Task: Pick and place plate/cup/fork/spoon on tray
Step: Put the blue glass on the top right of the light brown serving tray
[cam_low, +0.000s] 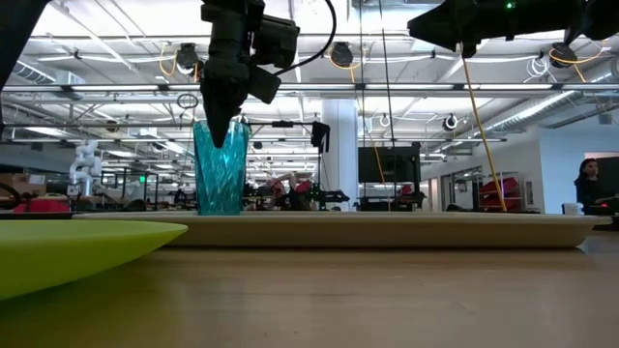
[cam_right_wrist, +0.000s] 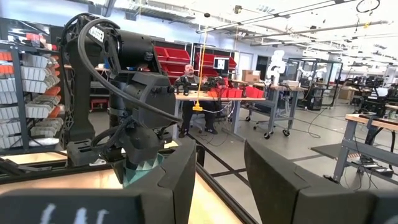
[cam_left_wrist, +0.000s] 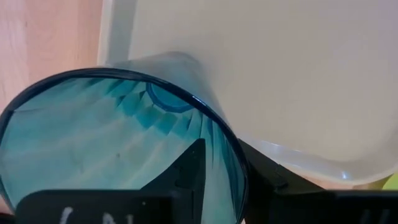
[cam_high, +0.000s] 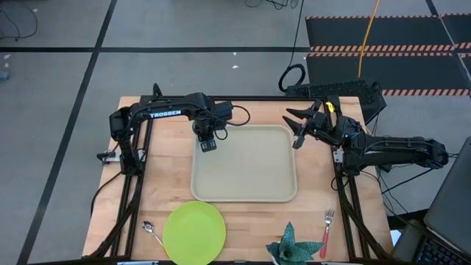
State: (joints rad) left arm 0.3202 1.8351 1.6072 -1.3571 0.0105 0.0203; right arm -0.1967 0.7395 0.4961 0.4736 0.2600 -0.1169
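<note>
The teal cup [cam_low: 221,179] stands upright in the far left corner of the beige tray [cam_high: 250,177]. My left gripper [cam_low: 221,130] comes down onto its rim and is opening around it. My right gripper [cam_high: 298,126] is open and empty, raised beside the tray's far right corner; its fingers stand apart in the right wrist view [cam_right_wrist: 221,180]. The lime-green plate [cam_high: 194,232] lies flat on the table near the front edge. The spoon [cam_high: 151,232] lies to its left. The red-handled fork [cam_high: 326,234] lies at the front right. My left gripper is releasing the cup's rim [cam_left_wrist: 239,180], with one finger [cam_left_wrist: 189,168] inside the cup and the other [cam_left_wrist: 267,180] outside, the wall between them. The fingers point down from above. The cup is upright, its base [cam_left_wrist: 165,99] on the tray floor [cam_left_wrist: 280,74] close to the corner.
A spiky teal leafy object [cam_high: 291,250] lies at the front edge between plate and fork. Most of the tray's floor is bare. A person sits at a bench in the room beyond [cam_right_wrist: 186,78].
</note>
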